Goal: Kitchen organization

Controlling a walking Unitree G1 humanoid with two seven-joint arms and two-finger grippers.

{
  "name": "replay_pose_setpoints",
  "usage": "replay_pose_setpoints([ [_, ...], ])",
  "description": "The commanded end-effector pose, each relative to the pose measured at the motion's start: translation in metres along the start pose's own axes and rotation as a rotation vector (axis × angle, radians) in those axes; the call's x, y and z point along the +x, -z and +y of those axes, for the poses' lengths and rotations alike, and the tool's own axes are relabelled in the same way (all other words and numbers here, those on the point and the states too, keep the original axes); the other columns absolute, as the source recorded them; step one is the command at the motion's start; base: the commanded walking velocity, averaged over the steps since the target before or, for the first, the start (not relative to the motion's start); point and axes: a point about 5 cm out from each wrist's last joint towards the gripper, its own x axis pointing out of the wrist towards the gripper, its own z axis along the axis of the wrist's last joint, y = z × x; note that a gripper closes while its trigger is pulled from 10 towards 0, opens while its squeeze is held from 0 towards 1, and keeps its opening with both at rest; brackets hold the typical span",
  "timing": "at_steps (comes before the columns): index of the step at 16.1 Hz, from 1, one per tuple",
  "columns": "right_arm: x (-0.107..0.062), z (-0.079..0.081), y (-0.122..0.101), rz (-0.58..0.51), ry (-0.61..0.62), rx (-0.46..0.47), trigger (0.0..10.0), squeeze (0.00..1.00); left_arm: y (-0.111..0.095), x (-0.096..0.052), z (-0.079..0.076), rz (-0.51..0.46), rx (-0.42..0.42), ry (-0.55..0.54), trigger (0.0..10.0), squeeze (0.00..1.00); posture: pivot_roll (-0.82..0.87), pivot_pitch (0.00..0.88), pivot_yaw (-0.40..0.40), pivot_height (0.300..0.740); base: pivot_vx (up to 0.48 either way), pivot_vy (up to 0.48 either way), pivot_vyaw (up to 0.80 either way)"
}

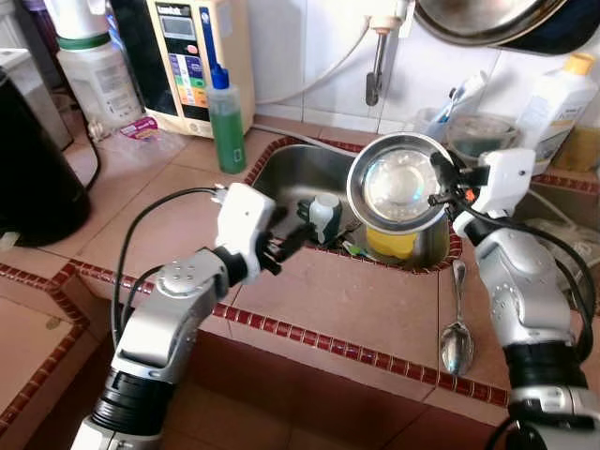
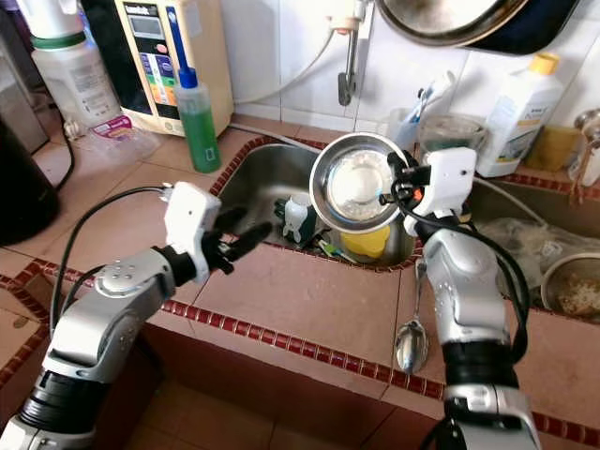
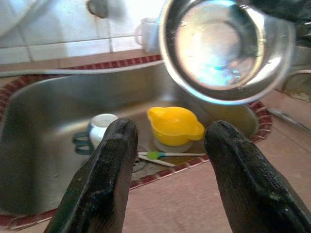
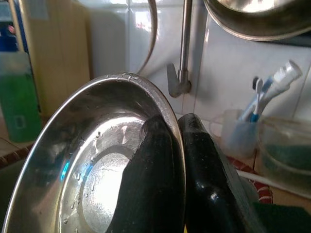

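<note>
Though printed, dispenser (image 1: pixel 192 56) label illegible

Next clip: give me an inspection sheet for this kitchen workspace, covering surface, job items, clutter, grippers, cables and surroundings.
Surface: terracotta tiled counter around a stainless steel sink.
Job's things: round steel bowl held tilted above the sink; yellow plastic juicer, white mug and a toothbrush in the basin.
Clutter: metal spoon on the counter; green soap bottle beside the sink.
Grippers: right gripper pinches the bowl's rim; left gripper open at the sink's near edge.
Cables: black cables on both arms.
Surroundings: white tiled wall, tap.
</note>
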Motion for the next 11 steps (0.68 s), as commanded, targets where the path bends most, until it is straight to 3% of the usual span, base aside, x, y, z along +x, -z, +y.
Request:
replay_pose_setpoints([
  [1,0.003,-0.005,-0.005,-0.017,0.017,-0.008,10.0,0.00,-0.003,0.000,-0.005,0.000,0.008,0.020,10.0,0.00,-0.21,0.109,0.060,0.740,0.000,0.000,0.00],
  [5,0.014,-0.011,-0.003,0.003,0.050,0.021,10.0,0.00,-0.009,0.003,-0.013,0.023,-0.020,0.036,10.0,0.00,-0.20,0.160,0.077,0.740,0.000,0.000,0.00],
  [11,0.028,-0.006,0.004,0.064,0.046,0.061,10.0,0.00,-0.025,0.002,-0.021,0.035,-0.065,0.067,10.0,0.00,-0.16,0.263,0.093,0.740,0.000,0.000,0.00],
])
